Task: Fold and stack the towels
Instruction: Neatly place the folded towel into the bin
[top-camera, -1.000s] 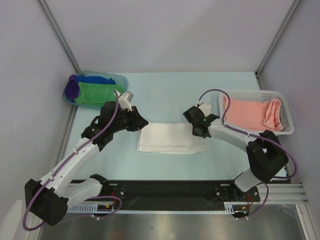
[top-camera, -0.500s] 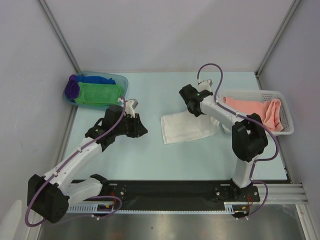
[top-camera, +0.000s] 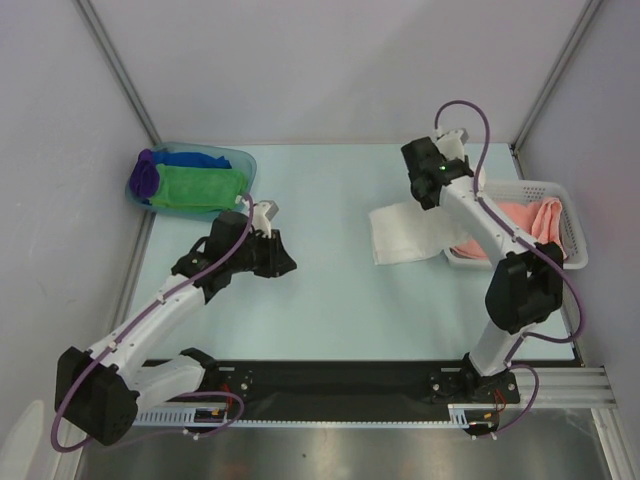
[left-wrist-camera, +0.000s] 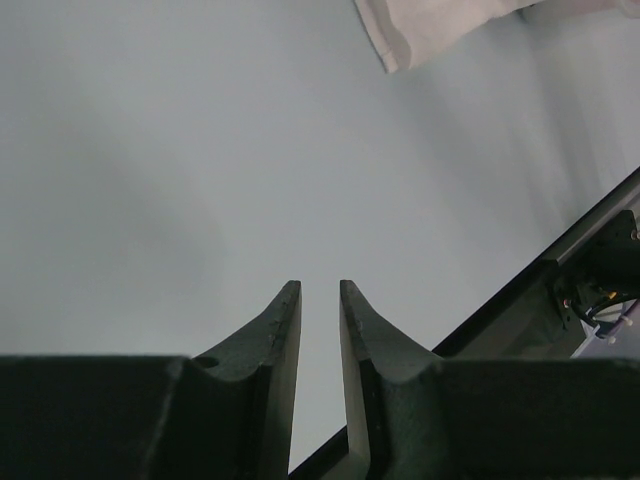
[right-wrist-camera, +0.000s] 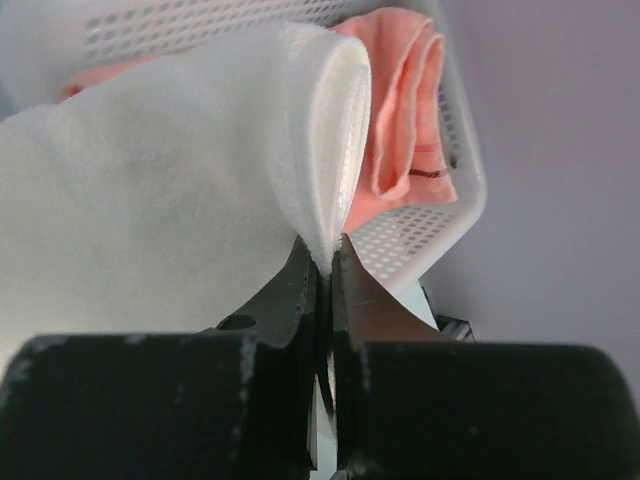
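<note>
My right gripper (top-camera: 432, 196) is shut on the edge of a folded white towel (top-camera: 405, 235) and holds it up beside the white mesh basket (top-camera: 520, 186). The towel's right part hangs over the basket's left rim. In the right wrist view the towel (right-wrist-camera: 180, 190) rises from the closed gripper (right-wrist-camera: 323, 250). A salmon pink towel (top-camera: 520, 218) lies in the basket, and it also shows in the right wrist view (right-wrist-camera: 400, 100). My left gripper (top-camera: 285, 265) is empty over bare table, its jaws a narrow gap apart (left-wrist-camera: 320, 290). The white towel's corner (left-wrist-camera: 430, 25) shows far ahead of it.
A translucent blue tub (top-camera: 240, 158) at the back left holds a green towel (top-camera: 200, 187), a blue towel (top-camera: 195, 158) and a purple towel (top-camera: 147, 172). A black rail (top-camera: 340, 380) runs along the near edge. Grey walls enclose the table.
My right gripper has carried the white towel from the table's middle to the back right, up to the basket. The left arm has stayed nearly still.
</note>
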